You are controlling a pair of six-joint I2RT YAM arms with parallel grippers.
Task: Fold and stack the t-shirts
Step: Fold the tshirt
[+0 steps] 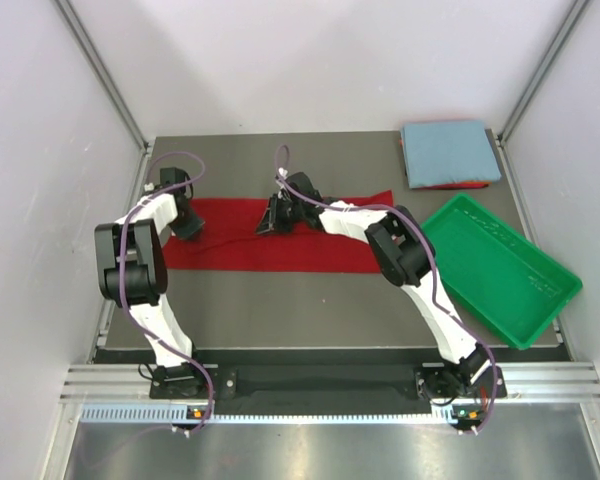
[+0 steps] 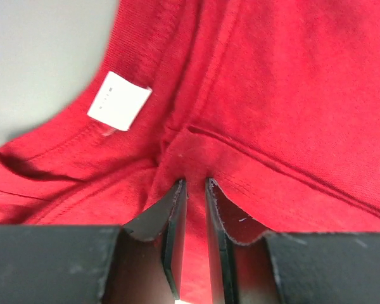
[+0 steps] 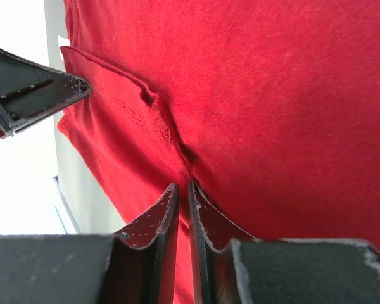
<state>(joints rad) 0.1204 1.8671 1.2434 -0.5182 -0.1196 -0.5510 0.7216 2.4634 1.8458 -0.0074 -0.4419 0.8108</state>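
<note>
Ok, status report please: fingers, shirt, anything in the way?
Left fingers slightly open over red shirt, right fingers shut on it. Shirt spread across table. Green tray off right, nothing blocking.

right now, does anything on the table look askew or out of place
The green tray sits at an angle to the table, and its right corner seems to poke past the table's right edge. In the far-right stack, a sliver of red shirt peeks out beneath the light blue t-shirt. Nothing else stands out.
</note>
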